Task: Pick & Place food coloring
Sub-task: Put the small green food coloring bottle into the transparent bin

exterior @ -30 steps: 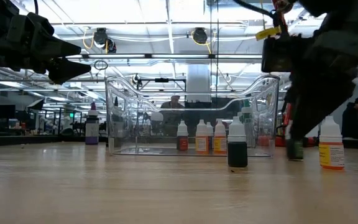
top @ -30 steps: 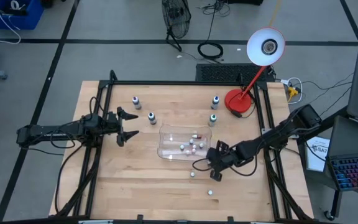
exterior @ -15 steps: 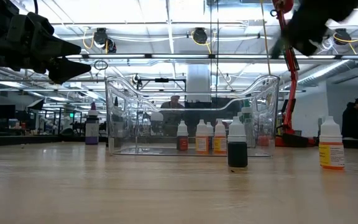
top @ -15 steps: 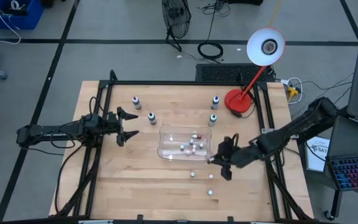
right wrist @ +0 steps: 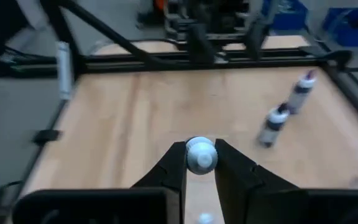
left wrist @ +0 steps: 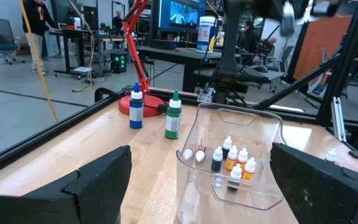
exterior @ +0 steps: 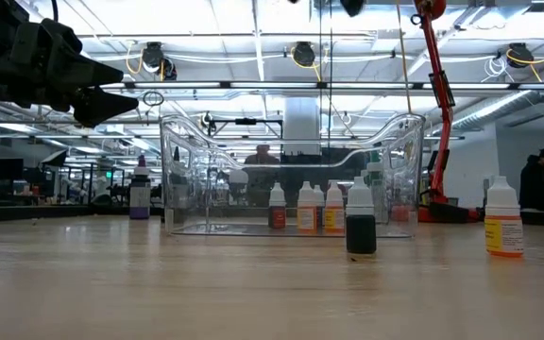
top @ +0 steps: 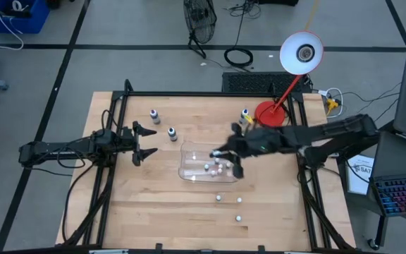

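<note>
The right gripper (top: 225,156) hangs over the right end of the clear tray (top: 189,173), its jaws clenched on a small white-capped bottle (right wrist: 200,155). Several more little bottles (left wrist: 232,163) stand inside the tray and three (top: 239,201) on the bench (top: 161,212) nearer; no label is readable. The left gripper (top: 146,142) waits at the left, jaws spread.

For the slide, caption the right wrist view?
Right end effector shut on a small white-capped dropper bottle above the wooden table.
</note>
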Tool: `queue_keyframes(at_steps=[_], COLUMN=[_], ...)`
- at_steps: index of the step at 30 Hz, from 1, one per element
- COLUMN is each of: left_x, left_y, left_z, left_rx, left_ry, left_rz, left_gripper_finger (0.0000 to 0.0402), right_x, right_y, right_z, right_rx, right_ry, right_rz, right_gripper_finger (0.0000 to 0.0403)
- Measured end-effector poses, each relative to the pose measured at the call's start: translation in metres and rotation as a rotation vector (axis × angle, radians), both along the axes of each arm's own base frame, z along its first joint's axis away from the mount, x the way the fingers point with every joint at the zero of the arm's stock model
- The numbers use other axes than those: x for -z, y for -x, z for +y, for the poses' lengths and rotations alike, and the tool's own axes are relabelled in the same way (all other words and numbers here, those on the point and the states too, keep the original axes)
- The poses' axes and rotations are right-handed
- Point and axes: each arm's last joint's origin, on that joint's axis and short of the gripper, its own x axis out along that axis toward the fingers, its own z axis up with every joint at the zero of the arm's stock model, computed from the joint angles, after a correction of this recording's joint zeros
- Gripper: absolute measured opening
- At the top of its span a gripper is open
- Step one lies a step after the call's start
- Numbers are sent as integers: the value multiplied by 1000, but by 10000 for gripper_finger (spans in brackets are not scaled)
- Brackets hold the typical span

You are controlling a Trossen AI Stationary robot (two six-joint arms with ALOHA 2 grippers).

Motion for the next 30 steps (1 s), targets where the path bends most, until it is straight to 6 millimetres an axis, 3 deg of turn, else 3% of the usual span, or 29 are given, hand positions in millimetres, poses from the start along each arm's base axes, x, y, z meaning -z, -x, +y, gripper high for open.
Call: queue_keyframes(at_steps=[4, 8, 10, 14, 21, 30], left_x=[0, 0, 0, 0, 0, 0], left_y=[0, 0, 0, 0, 0, 0], left_z=[0, 0, 0, 0, 0, 0], left_rx=[0, 0, 0, 0, 0, 0], left_ry=[0, 0, 0, 0, 0, 0], left_rz=[0, 0, 0, 0, 0, 0], left_gripper_finger=[379, 379, 379, 379, 379, 379], right_x=[-17, -13, 0, 46, 117, 150], right_y=[-38, -76, -90, -113, -127, -120], right_z=[-12, -21, -27, -40, -52, -64], right_rx=[-2, -51, -55, -24, -8, 42], right_ry=[49, 48, 50, 48, 47, 15], right_rz=[79, 141, 202, 358, 554, 647], right_gripper_finger=[44, 44, 44, 44, 44, 44])
